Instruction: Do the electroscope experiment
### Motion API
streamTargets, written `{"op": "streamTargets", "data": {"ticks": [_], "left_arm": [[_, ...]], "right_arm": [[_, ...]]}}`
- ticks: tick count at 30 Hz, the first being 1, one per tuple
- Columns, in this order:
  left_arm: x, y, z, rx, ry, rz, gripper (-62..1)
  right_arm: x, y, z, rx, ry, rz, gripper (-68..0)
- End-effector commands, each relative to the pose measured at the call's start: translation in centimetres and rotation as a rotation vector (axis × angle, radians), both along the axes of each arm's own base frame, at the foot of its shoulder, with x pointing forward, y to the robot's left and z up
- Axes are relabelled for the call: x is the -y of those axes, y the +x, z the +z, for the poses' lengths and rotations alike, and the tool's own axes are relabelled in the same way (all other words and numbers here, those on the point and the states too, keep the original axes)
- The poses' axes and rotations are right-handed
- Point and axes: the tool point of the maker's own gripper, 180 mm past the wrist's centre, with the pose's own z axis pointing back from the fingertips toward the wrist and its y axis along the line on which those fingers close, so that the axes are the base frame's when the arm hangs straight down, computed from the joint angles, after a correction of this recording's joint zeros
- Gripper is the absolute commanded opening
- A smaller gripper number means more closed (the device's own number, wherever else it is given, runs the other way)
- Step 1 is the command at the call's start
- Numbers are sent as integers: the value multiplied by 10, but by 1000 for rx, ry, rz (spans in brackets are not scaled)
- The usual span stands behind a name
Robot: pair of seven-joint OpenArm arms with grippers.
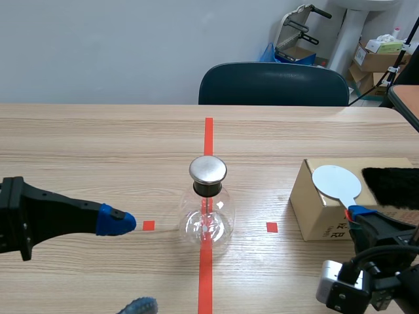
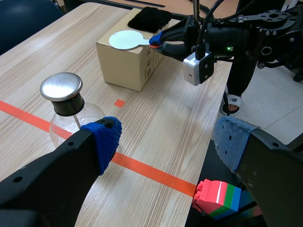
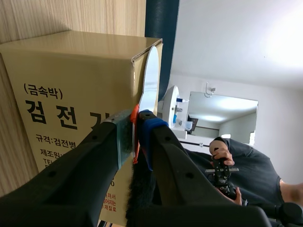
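Electroscope flask [image 1: 207, 209] stands upright mid-surface, on the orange-red tape line [image 1: 208, 134]. It has a round clear glass body and a dark neck, topped by a domed metal cap [image 1: 207, 169]. A thin rod runs down from the cap inside the glass. The surface [image 1: 98, 150] is pale wood grain. Left pincer [image 1: 127, 265] is spread wide with nothing between its blue pads. It sits raised to the flask's left, near it but apart. From the left wrist, the same pincer [image 2: 168, 142] gapes over bare wood. The flask [image 2: 66, 109] lies ahead of one finger, which partly hides it, and outside the gap. A cardboard box [image 1: 314, 209] rests to the flask's right, well apart, with Korean print on its side. A white disc paddle [image 1: 336, 181] is held over the box top, toward the corner nearest the flask. Black fur cloth [image 1: 391, 186] lies just beside the paddle, on the same box top. Right pincer [image 1: 357, 212] is narrow, clamped on the paddle's red handle [image 3: 134, 118] at the box's near edge. From the right wrist, that pincer's [image 3: 137, 135] pads press the handle from both sides, and the disc shows edge-on ahead of them. A dark blue chair [image 1: 273, 84] stands at the far side of the surface. A stack of coloured toy bricks [image 2: 218, 197] sits below the surface's edge, under the left pincer.
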Motion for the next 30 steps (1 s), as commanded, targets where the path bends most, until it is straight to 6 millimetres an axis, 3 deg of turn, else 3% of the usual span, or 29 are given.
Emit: {"op": "streamTargets", "data": {"ticks": [1, 16, 21, 23, 30], "left_arm": [[3, 0, 7, 3, -31, 2, -172], [3, 0, 7, 3, -31, 2, -172], [3, 0, 7, 5, -30, 5, -179], [2, 3, 7, 14, -27, 20, -230], [1, 6, 9, 56, -19, 27, -523]], "right_arm": [[3, 8, 10, 38, -7, -1, -667], [1, 7, 11, 42, -8, 9, -664], [1, 14, 37, 130, 35, -19, -664], [0, 18, 50, 164, 43, -34, -664], [-20, 27, 74, 246, 25, -29, -664]]}}
